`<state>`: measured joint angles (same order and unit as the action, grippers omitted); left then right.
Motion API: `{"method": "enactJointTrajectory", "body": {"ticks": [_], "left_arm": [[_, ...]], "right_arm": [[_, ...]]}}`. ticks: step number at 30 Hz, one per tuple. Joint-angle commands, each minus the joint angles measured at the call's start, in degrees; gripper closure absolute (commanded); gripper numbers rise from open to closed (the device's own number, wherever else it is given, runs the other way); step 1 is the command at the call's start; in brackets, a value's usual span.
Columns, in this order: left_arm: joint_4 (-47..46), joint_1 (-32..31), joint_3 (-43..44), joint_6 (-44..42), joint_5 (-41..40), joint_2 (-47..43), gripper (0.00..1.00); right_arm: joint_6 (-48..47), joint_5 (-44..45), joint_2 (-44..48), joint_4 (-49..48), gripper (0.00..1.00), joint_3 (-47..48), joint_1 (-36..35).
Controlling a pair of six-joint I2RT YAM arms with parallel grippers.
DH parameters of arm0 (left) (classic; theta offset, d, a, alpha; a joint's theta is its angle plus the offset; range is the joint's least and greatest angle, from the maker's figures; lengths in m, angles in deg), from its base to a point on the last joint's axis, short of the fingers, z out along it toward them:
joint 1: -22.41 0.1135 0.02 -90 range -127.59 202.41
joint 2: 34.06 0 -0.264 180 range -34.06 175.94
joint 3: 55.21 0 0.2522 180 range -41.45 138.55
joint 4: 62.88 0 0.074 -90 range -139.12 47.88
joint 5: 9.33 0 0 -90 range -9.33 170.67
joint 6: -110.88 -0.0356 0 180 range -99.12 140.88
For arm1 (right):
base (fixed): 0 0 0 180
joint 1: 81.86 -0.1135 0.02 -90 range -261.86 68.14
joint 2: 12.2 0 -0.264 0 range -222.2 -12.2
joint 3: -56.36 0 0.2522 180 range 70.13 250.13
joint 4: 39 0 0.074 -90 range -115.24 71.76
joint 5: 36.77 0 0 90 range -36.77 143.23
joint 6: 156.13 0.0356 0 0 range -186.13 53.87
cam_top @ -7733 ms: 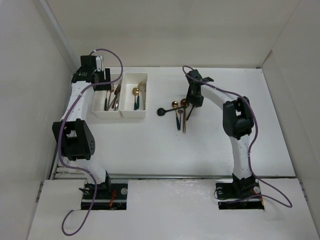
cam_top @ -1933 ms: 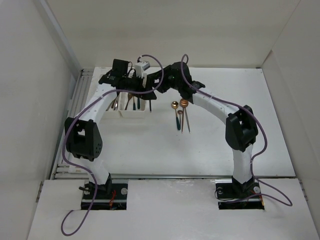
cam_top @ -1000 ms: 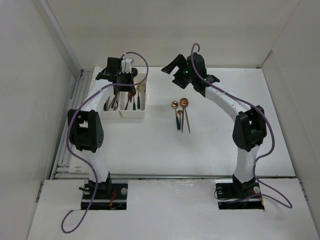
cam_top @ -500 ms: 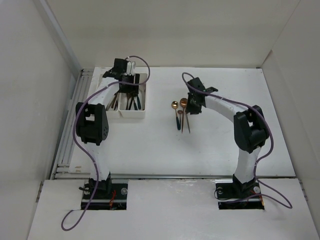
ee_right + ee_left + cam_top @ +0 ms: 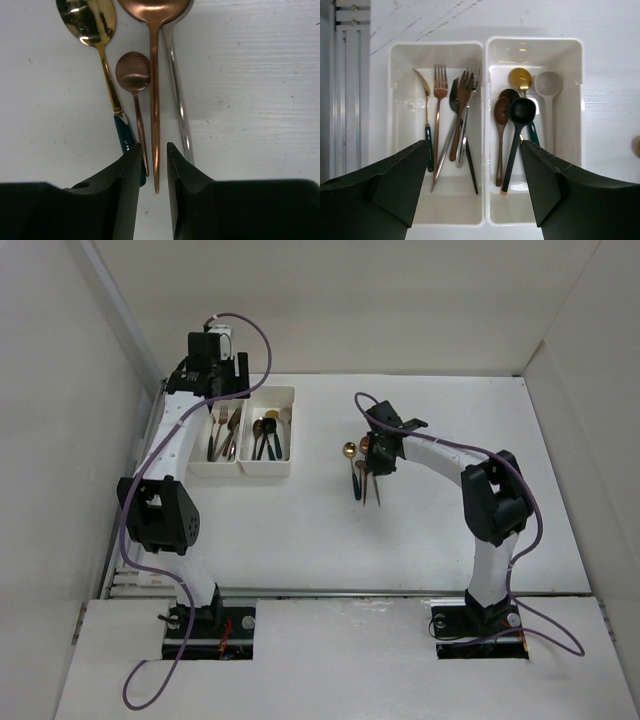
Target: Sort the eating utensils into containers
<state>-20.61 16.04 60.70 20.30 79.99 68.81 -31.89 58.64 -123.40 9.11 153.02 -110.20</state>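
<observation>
- The left end effector [image 5: 472, 146] hangs above the far left of the white tabletop [image 5: 430, 530]. Its fingers [image 5: 395, 185] are spread wide and grip nothing.
- Below it sit two trays side by side, long walls touching: the left-hand white rectangular plastic tray [image 5: 395, 100] and the matching right-hand white tray [image 5: 574, 110].
- The left-hand tray holds forks lying lengthwise. A slim copper fork [image 5: 439, 100] lies beside a dark fork [image 5: 465, 87] that crosses other handles. A gold-headed piece with a dark teal handle [image 5: 426, 135] lies along the left wall.
- The right-hand tray holds spoons: a black spoon [image 5: 521, 111], a brown-copper spoon [image 5: 501, 112], a gold spoon [image 5: 520, 79] and a pale grey spoon [image 5: 547, 84].
- The right end effector [image 5: 155, 155] is low over a small cluster of utensils on the bare tabletop, right of the trays.
- Its fingers [image 5: 127, 185] are drawn close together. They straddle the near end of the handle of a large copper spoon [image 5: 154, 75]. A thin gap shows on either side, so I cannot tell whether the handle is actually pinched.
- A small copper spoon [image 5: 133, 70] lies just left of that handle, its tip at the inner edge of one finger.
- Farther left is a gold spoon with a dark teal handle [image 5: 86, 20], the handle running under that finger.
- A silver handle [image 5: 177, 105] lies just right of the large spoon, its head hidden under the copper bowl.
</observation>
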Motion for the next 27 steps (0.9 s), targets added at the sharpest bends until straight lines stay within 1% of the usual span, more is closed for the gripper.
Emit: {"method": "enactJointTrajectory", "body": {"ticks": [1,7,13,17,21,23,24,25,26,27], "left_arm": [[0.4,0.8,-1.1,0.1,-1.3,-2.5,0.28],[0.4,0.8,-2.2,0.1,-0.7,-2.5,0.28],[0.4,0.8,-2.2,-0.6,6.2,-3.0,0.28],[0.9,0.8,-2.2,-0.6,8.1,-3.0,0.28],[0.9,0.8,-2.2,-1.1,8.8,-3.0,0.28],[0.9,0.8,-2.2,-1.1,11.3,-3.0,0.28],[0.9,0.8,-2.2,-1.1,12.8,-3.0,0.29],[0.9,0.8,-2.7,-1.1,16.3,-3.0,0.29],[0.9,0.1,-3.3,-0.5,17.6,-3.0,0.33],[0.9,-1.3,-3.3,-0.5,18.2,-3.0,0.33]], "right_arm": [[-1.1,-0.4,-1.1,-2.4,0.67,2.3,-1.7],[-0.6,0.2,-6.2,-0.2,0.67,5.9,-2.2],[-0.6,1.6,-6.8,0.5,0.67,6.5,-1.7],[-0.6,1.6,-7.3,1.7,0.68,7.1,-1.7],[-1.1,2.2,-4.0,1.7,0.68,7.1,-1.7],[-1.7,4.0,-2.3,2.2,0.68,7.1,-1.7],[-1.7,4.0,-0.7,2.2,0.68,7.1,-1.7],[-1.7,4.6,0.0,2.8,0.68,7.7,-1.2],[-1.7,4.6,1.6,3.6,0.68,8.2,-0.2],[-1.7,5.1,1.6,3.6,0.68,8.3,0.4]]}}
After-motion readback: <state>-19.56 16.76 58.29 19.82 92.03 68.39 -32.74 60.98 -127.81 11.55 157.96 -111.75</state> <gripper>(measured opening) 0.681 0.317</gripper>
